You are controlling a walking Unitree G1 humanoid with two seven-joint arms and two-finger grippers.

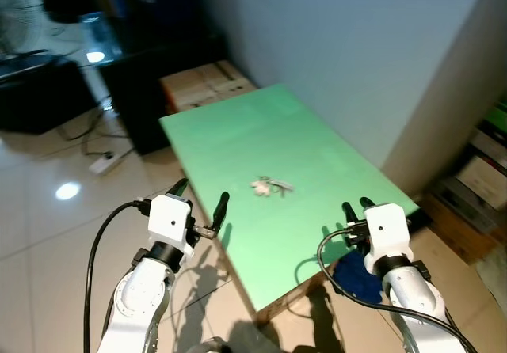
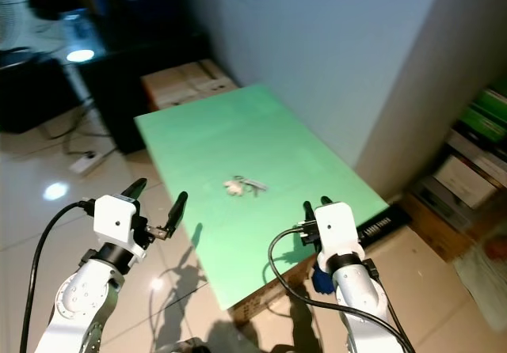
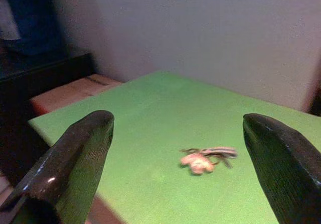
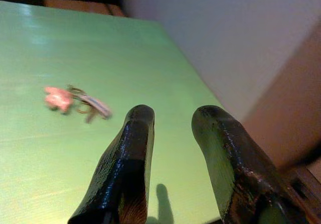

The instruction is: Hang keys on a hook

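Note:
A small bunch of keys (image 1: 270, 186) with a pale pink tag lies near the middle of the green table (image 1: 238, 131). The wrist views show the keys (image 3: 205, 157) (image 4: 75, 100) lying flat on the green top. My left gripper (image 1: 200, 198) hovers at the table's left edge, fingers spread wide open and empty, the keys ahead and to its right. My right gripper (image 1: 356, 208) is over the table's near right corner, its fingers (image 4: 128, 158) a small gap apart with nothing between them. No hook is in sight.
A grey wall (image 1: 356, 44) runs along the table's far right side. Cardboard boxes (image 1: 207, 84) and dark furniture (image 1: 47, 92) stand beyond the far end. A power strip (image 1: 104, 161) with cables lies on the tiled floor at left. Shelves with boxes (image 1: 479, 171) are at right.

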